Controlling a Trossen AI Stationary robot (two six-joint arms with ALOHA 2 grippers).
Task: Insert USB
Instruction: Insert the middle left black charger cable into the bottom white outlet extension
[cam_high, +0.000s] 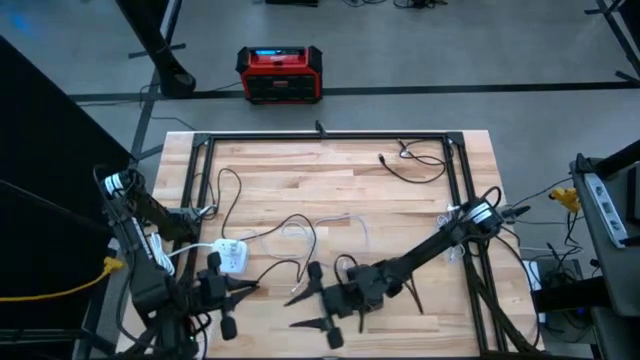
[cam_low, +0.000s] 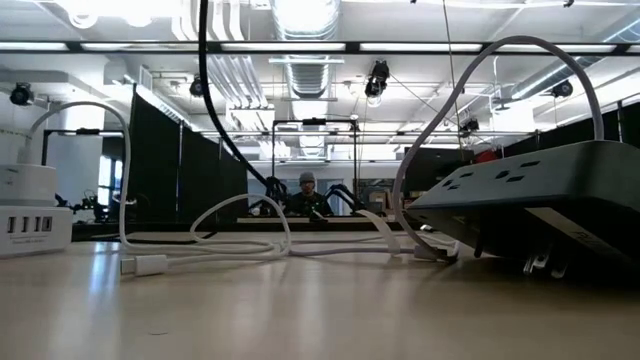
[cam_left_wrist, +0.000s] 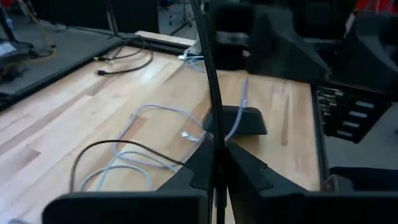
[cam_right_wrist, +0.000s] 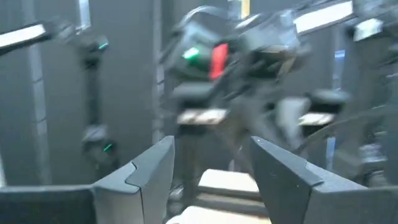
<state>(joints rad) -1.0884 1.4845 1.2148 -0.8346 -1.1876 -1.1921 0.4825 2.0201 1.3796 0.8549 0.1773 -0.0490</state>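
A white USB charger block (cam_high: 232, 255) lies on the wooden table at the near left, and it also shows in the low view (cam_low: 30, 225). A white cable with a USB plug (cam_low: 148, 265) lies loose on the table. A black power strip (cam_left_wrist: 239, 121) rests tilted on the wood near the table's middle. My left gripper (cam_high: 252, 290) hovers beside the charger block, shut on a thin black cable (cam_left_wrist: 211, 93). My right gripper (cam_high: 300, 310) faces it from the right. It is open (cam_right_wrist: 211, 155) with nothing between its fingers. My left gripper pinches the thin black cable (cam_left_wrist: 215, 146) between its two fingers. The fingers come nearly level from the table's left and lie across the cable. The cable runs straight up and away from the fingertips, clear of the table there.
White and black cables (cam_high: 300, 230) loop across the middle of the table. Another black cable (cam_high: 410, 165) lies at the far right. A black metal frame (cam_high: 330, 137) borders the table. A red case (cam_high: 280, 73) stands on the floor beyond the far edge.
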